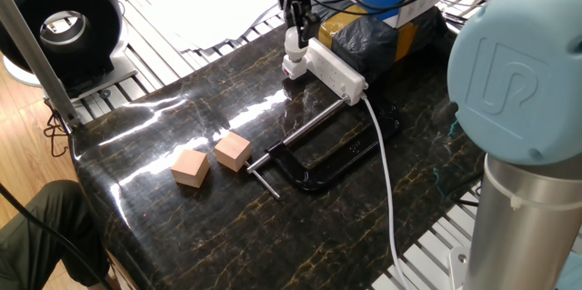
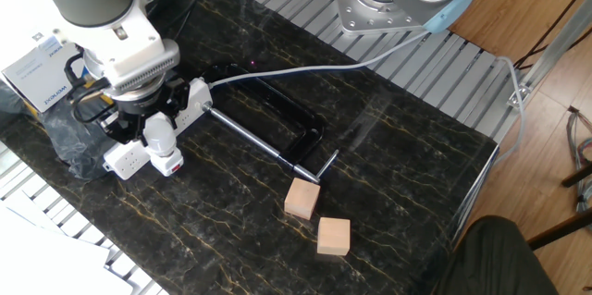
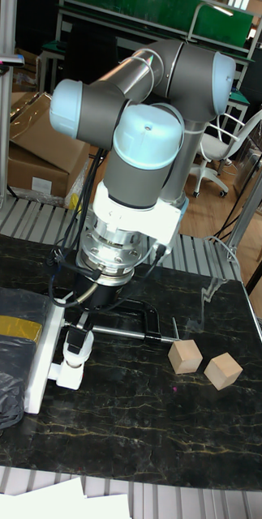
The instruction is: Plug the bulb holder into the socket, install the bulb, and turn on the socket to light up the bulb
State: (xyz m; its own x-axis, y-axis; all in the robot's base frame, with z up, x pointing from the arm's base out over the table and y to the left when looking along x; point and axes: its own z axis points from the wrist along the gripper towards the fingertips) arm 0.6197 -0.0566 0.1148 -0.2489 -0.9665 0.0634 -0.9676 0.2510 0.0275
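- Pincer (image 2: 159,133) of mine is clamped on the bulb (image 2: 160,131), upper left of the other fixed view.
- Bulb sits upright on the bulb holder (image 2: 169,163), red mark low on it.
- Holder is plugged into the middle of the socket (image 1: 335,69); white cable (image 1: 386,181) runs off it toward lower right.
- Black clamp (image 2: 277,129) lies just beside the strip; two wooden cubes (image 2: 317,218) close together, lower centre.

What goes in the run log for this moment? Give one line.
phase: bulb install | gripper: shut on bulb | bulb holder: at middle of socket, under bulb | bulb: unlit
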